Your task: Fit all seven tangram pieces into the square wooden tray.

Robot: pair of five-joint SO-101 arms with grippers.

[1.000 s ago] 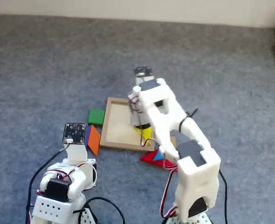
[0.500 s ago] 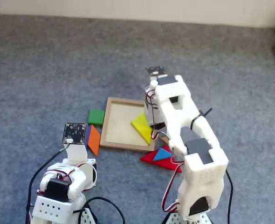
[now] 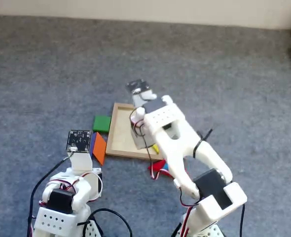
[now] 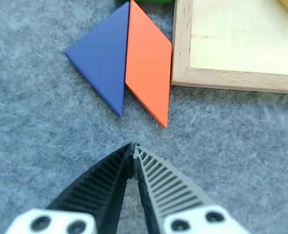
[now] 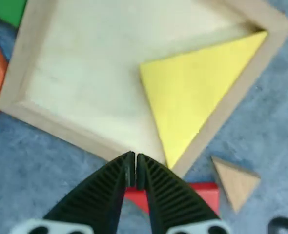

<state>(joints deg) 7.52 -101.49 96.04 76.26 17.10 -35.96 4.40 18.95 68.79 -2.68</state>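
The right tool [image 5: 135, 168] hangs pressed together and empty over the near rim of the square wooden tray [image 5: 85, 68]. The yellow triangle [image 5: 195, 92] lies in the tray's near right corner. The red piece [image 5: 193, 195], on the worktop just outside that rim, looks the likely next pick. The tool should spread wide first, pinch opposite edges and lift clear of the rim. The left tool [image 4: 133, 148], also pressed together, sits near the orange parallelogram [image 4: 149, 68].
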